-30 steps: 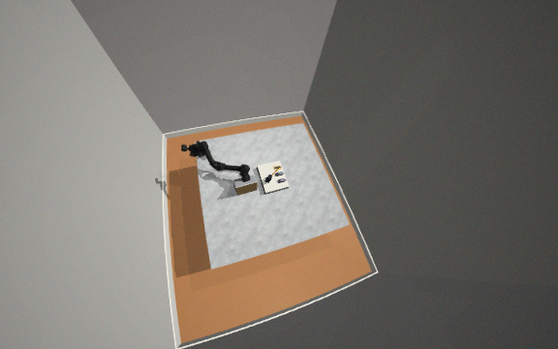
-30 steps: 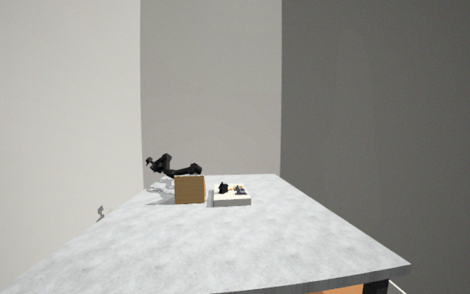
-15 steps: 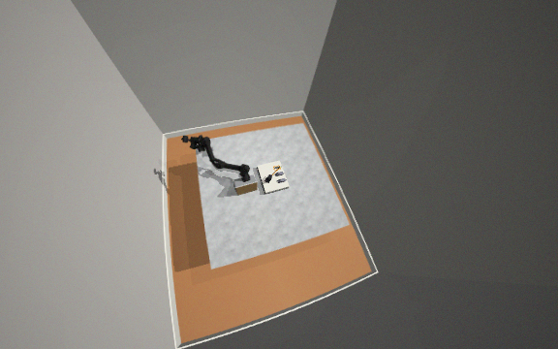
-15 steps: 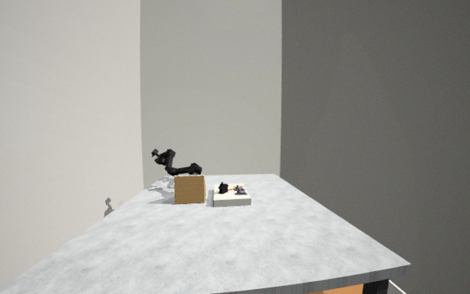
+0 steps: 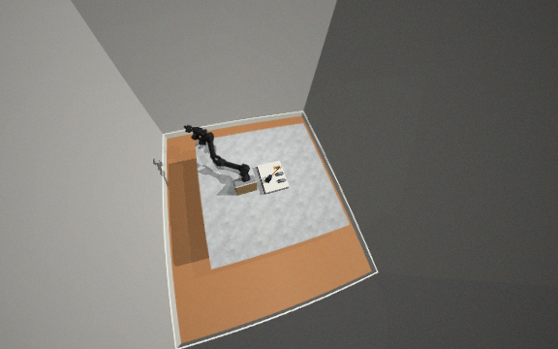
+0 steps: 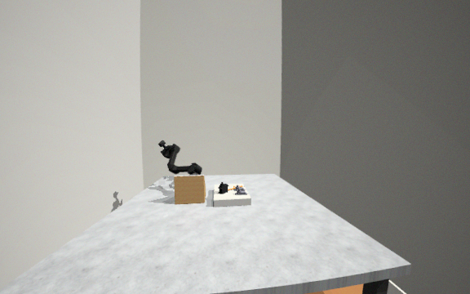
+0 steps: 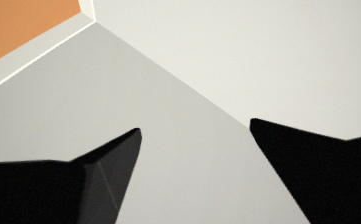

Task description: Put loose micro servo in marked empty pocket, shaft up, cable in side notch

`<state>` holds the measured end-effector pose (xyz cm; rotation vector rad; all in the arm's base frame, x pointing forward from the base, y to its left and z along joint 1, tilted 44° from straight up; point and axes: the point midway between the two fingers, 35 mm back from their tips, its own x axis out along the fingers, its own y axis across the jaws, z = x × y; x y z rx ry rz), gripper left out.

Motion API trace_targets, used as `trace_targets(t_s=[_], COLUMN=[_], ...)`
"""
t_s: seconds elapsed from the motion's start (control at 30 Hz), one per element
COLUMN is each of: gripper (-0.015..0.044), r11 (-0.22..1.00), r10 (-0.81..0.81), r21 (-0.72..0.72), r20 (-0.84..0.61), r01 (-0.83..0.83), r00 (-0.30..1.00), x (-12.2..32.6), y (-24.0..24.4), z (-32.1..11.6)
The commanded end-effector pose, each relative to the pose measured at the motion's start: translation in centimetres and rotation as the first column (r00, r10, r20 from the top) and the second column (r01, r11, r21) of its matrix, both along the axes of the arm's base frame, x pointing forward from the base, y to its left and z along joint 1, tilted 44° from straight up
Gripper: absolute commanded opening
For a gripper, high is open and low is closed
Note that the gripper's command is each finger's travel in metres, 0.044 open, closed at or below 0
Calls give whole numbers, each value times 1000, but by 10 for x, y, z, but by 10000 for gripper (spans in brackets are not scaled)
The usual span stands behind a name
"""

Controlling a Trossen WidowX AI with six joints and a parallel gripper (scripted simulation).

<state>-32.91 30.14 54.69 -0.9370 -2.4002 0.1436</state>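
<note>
- The arm is black all over, a chain of slim links with thicker, rounded knuckles where they join.
- In the exterior view the arm reads as one matte dark shape; no screws, cables or markings can be made out at this size.
- Its base is a short, chunky black block.
- The gripper has two black fingers, each a flat-sided wedge tapering to a point.
- One finger shows faint grey facets along its edges; the other is plain black with no detail.
</note>
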Motion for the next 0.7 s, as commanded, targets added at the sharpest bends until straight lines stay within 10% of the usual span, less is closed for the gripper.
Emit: trace_targets(t_s=[0.0,0.67], gripper=[440,440], r11=[999,888], r10=[-11,-83], r21=[37,389], r20=[-27,-386], r01=[12,244], r00=[1000,919], x=[9,149], y=[-7,-117], z=[12,130])
